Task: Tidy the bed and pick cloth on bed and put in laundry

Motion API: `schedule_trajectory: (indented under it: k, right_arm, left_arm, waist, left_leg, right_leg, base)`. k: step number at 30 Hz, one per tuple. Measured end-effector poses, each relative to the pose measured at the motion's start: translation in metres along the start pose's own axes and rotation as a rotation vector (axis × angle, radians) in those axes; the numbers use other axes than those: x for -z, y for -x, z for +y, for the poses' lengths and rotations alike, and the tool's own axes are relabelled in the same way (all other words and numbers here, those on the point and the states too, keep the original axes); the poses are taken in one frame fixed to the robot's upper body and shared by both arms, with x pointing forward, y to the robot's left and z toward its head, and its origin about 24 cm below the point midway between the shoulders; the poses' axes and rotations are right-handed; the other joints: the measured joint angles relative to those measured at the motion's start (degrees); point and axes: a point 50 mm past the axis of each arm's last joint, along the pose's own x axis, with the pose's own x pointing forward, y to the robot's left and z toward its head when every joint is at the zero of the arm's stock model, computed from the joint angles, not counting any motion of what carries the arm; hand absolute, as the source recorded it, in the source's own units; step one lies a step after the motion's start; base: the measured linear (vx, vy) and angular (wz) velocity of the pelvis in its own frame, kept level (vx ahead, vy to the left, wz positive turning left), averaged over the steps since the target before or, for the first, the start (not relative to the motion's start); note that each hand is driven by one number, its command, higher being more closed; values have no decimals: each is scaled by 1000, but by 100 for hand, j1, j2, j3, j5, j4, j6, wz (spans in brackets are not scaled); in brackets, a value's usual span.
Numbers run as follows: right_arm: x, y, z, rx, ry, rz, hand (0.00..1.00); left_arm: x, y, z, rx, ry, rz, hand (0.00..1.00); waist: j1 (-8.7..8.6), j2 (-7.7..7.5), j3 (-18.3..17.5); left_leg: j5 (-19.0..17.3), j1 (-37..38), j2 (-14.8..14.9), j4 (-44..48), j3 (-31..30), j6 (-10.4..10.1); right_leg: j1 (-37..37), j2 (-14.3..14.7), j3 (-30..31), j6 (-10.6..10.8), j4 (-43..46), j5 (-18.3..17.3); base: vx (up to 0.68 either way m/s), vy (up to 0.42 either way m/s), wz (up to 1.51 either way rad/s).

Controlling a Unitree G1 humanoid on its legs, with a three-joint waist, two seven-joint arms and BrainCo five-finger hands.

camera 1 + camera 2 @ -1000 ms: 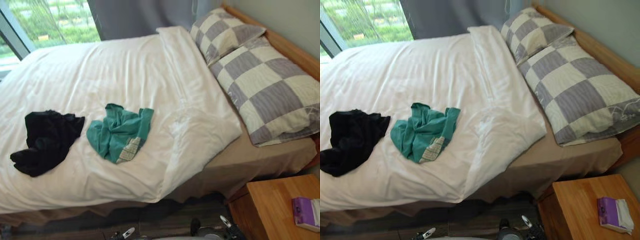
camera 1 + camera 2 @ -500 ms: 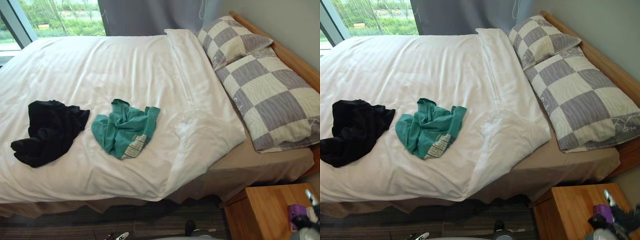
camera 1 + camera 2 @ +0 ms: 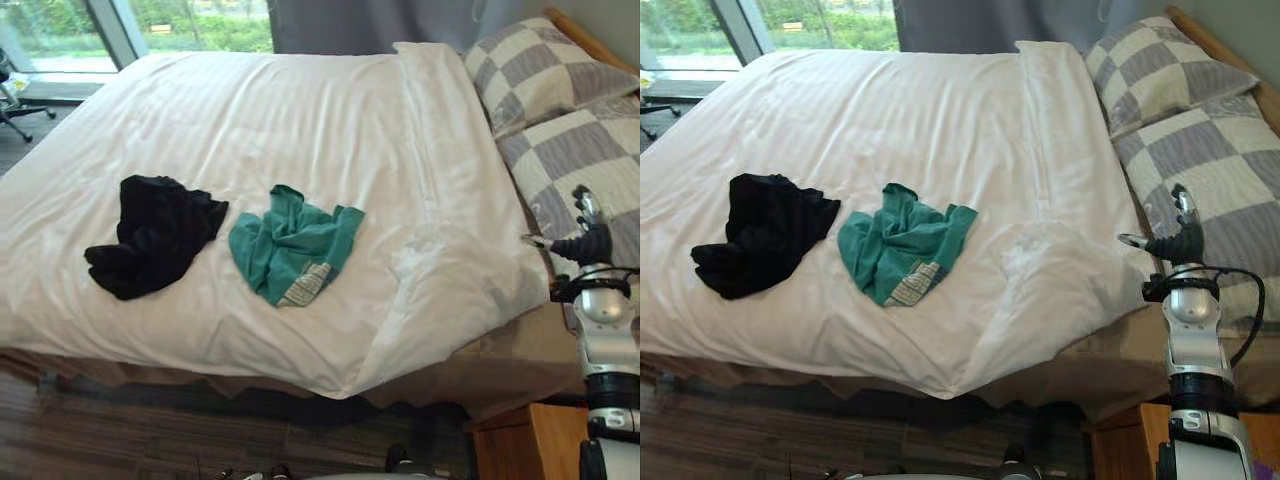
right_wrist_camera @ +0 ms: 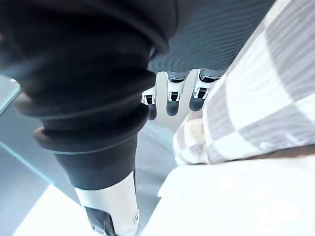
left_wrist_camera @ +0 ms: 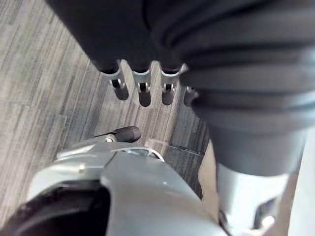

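Two cloths lie on the bed (image 3: 300, 100), both towards its near edge: the black cloth (image 3: 155, 235) on the left and the teal cloth (image 3: 293, 243) just beside it, near the middle. Your right hand (image 3: 583, 243) hovers at the bed's right edge by the checked pillows (image 3: 590, 150), its fingers loose and empty. Your left hand (image 5: 144, 91) hangs over the floor (image 5: 44, 73), relaxed and holding nothing.

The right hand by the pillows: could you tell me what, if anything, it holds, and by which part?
Nothing. The right hand is open and empty by the checked pillow; the green cloth and black cloth lie free on the bed.
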Motion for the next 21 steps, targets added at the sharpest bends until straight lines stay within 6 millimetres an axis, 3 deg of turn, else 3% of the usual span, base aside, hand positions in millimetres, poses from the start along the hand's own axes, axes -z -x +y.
schedule_trajectory:
  k: [4, 10, 15, 16, 21]
  right_arm:
    - [-28, -20, 6, -37, -10, -64, 0]
    - [-74, -45, 1, -53, 39, -168, 0]
    - [-81, -59, -1, -74, 129, -117, 0]
    - [-80, -63, -4, -71, 149, -91, 100]
    - [-89, -77, -37, -38, 204, -36, 100]
  left_arm:
    - [-14, -1, -3, 30, -13, -77, 0]
    - [-57, -5, -15, 93, -26, -219, 0]
    - [-103, -4, -26, 136, -82, -360, 0]
    - [-110, -3, -29, 144, -100, -381, 0]
    - [-125, -1, -43, 210, -80, -430, 0]
  waist:
    - [21, 10, 331]
    - [33, 284, 1204]
    - [49, 487, 1757]
    - [51, 546, 1791]
    - [226, 826, 1929]
  left_leg:
    - [120, -285, -47, 63, -120, 74]
    - [408, -928, -72, 49, -212, 164]
    - [540, -1419, -79, 160, -369, 199]
    - [566, -1526, -86, 160, -412, 204]
    - [609, -1780, -105, 159, -426, 216]
  right_leg:
    - [-210, -81, -56, -5, 100, 0]
    - [-819, -121, -43, 32, 185, 114]
    - [-1247, -156, -155, -33, 274, 281]
    - [-1330, -163, -196, -43, 279, 289]
    - [-1630, -191, -176, -62, 379, 302]
  base:
    - [-124, 5, 21]
    - [-135, 6, 12]
    - [-23, 3, 16]
    - [31, 5, 19]
    - [2, 2, 2]
